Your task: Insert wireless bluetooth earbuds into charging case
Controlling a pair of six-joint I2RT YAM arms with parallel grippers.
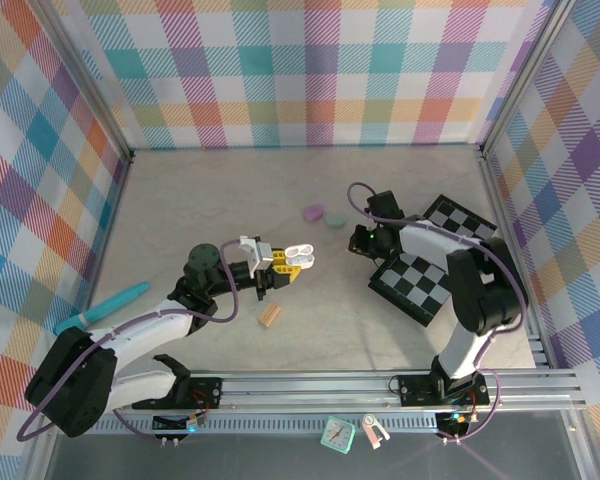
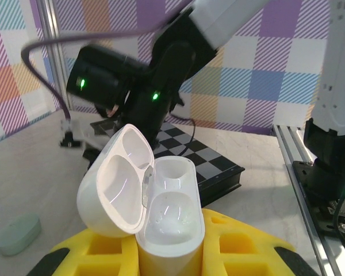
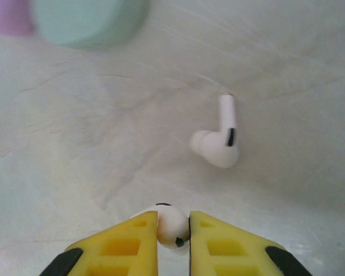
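My left gripper [image 2: 169,256] is shut on the base of a white charging case [image 2: 167,201]. It holds the case upright with the lid swung open to the left, and both sockets look empty. In the top view the case [image 1: 299,257] hangs above mid-table in the left gripper [image 1: 278,262]. My right gripper [image 3: 173,230] is low over the table, shut on a white earbud [image 3: 171,221] pinched between its yellow fingers. A second white earbud [image 3: 218,141] lies on the table just beyond it. The right gripper [image 1: 359,240] is right of the case.
A pale green case [image 1: 335,219] and a purple case [image 1: 313,212] lie closed behind the right gripper. One checkered board sits at the right. A tan ridged block [image 1: 271,316] and a teal pen [image 1: 106,306] lie nearer the left arm.
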